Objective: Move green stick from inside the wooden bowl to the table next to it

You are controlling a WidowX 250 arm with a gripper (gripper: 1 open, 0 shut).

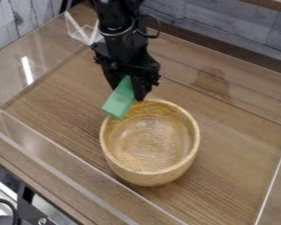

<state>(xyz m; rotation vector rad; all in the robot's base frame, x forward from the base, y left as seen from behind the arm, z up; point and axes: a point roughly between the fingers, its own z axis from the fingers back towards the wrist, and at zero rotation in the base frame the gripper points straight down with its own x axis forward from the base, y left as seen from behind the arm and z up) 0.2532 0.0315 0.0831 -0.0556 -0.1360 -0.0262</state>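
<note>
The green stick (119, 99) hangs tilted in the air, its upper end pinched between the black fingers of my gripper (133, 82), which is shut on it. Its lower end hovers over the far-left rim of the wooden bowl (151, 141), just outside the bowl's hollow. The bowl is round, light tan and holds nothing. It stands on the brown wood-grain table (61, 97). My black arm comes down from the top of the view.
Clear acrylic walls (38, 53) enclose the table on the left, front and right. Bare tabletop lies left of the bowl and behind it. A grey plank wall runs along the back.
</note>
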